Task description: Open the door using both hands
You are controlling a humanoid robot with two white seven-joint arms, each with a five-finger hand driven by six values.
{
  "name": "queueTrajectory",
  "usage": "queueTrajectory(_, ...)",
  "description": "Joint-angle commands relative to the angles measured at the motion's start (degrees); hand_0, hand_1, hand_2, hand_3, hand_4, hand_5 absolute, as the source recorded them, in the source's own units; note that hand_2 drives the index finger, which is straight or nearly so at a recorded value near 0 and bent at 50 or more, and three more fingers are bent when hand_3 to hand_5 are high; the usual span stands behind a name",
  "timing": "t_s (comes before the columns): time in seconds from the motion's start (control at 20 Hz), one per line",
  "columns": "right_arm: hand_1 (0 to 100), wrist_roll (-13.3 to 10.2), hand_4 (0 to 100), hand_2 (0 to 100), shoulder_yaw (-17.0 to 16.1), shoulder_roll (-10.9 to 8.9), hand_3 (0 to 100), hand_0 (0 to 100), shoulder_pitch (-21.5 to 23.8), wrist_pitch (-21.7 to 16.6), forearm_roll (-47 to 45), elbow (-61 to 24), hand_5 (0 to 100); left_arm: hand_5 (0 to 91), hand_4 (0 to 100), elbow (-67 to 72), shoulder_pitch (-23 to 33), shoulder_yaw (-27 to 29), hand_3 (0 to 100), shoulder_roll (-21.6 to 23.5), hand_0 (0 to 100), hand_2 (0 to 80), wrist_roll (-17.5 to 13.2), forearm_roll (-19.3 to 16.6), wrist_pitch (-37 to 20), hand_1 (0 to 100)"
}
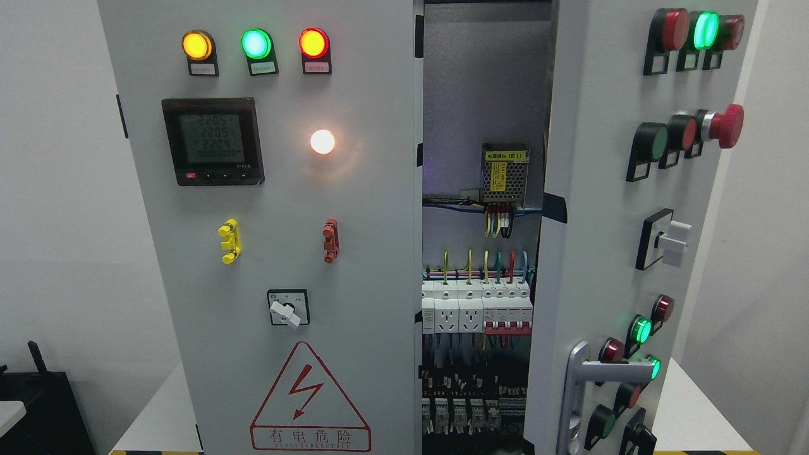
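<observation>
1. Electrical cabinet fills the view, standing on a white bench. Neither robot hand is in view, so whether they are wide, narrow or holding anything cannot be told.
2. Left door shut, flat to the camera. At 11 o'clock on it a row of three lit lamps: amber, green, red.
3. Below the lamps, a digital meter with lit readout; a white lamp glows at its 3 o'clock.
4. Mid-door: yellow terminal and red terminal; under them a rotary selector switch, then a red warning triangle at 6 o'clock.
5. Right door swung open toward the camera, seen at an angle. Its silver handle sits at 5 o'clock of the view; push buttons, lit green lamps and a red mushroom button line its face.
6. Through the gap: a power supply, coloured wiring, and a row of circuit breakers.
</observation>
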Motion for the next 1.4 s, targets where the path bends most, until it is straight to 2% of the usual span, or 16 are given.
queueTrajectory(0.0,0,0.0,0,0,0.0,0.08,0,0,0.0,0.0,0.0,0.0,0,0.0,4,-1.7,-7.1,-0.3,0,6.2,0,0.0,-0.6,2.9,0.2,0)
queueTrajectory(0.15,0,0.0,0,0,0.0,-0.01,0,0,0.0,0.0,0.0,0.0,0,0.0,4,-2.8,-13.0,-3.6,0,8.2,0,0.0,-3.8,4.3,0.6,0)
queueTrajectory(0.35,0,0.0,0,0,0.0,0.08,0,0,0.0,0.0,0.0,0.0,0,0.0,4,-2.9,-22.7,-13.3,0,8.8,0,0.0,-4.1,4.3,1.0,0)
queueTrajectory(0.45,0,0.0,0,0,0.0,-0.01,0,0,0.0,0.0,0.0,0.0,0,0.0,4,-2.9,-25.7,-15.9,0,10.4,0,0.0,-4.1,4.6,1.0,0)
queueTrajectory(0.6,0,0.0,0,0,0.0,0.08,0,0,0.0,0.0,0.0,0.0,0,0.0,4,-3.0,-28.2,-16.2,0,10.9,0,0.0,-4.6,7.2,1.5,0)
queueTrajectory(0.7,0,0.0,0,0,0.0,-0.01,0,0,0.0,0.0,0.0,0.0,0,0.0,4,-3.7,-29.9,-16.2,0,11.5,0,0.0,-5.7,8.6,4.1,0)
queueTrajectory(0.85,0,0.0,0,0,0.0,-0.01,0,0,0.0,0.0,0.0,0.0,0,0.0,4,-4.9,-32.5,-16.4,0,13.0,0,0.0,-6.0,12.9,7.7,0)
queueTrajectory(1.0,0,0.0,0,0,0.0,0.08,0,0,0.0,0.0,0.0,0.0,0,0.0,4,-5.2,-34.3,-17.2,0,12.3,0,0.0,-6.0,13.1,9.3,0)
queueTrajectory(1.05,0,0.0,0,0,0.0,-0.01,0,0,0.0,0.0,0.0,0.0,0,0.0,4,-5.2,-36.5,-18.5,0,11.3,0,0.0,-6.0,13.1,10.5,0)
queueTrajectory(1.2,0,0.0,0,0,0.0,-0.01,0,0,0.0,0.0,0.0,0.0,0,0.0,4,-3.8,-49.2,-28.6,0,6.2,0,0.0,-5.9,12.3,16.6,0)
queueTrajectory(1.35,0,0.0,0,0,0.0,-0.01,0,0,0.0,0.0,0.0,0.0,0,0.0,4,-2.7,-54.7,-33.2,0,5.2,0,0.0,-5.9,12.3,17.9,0)
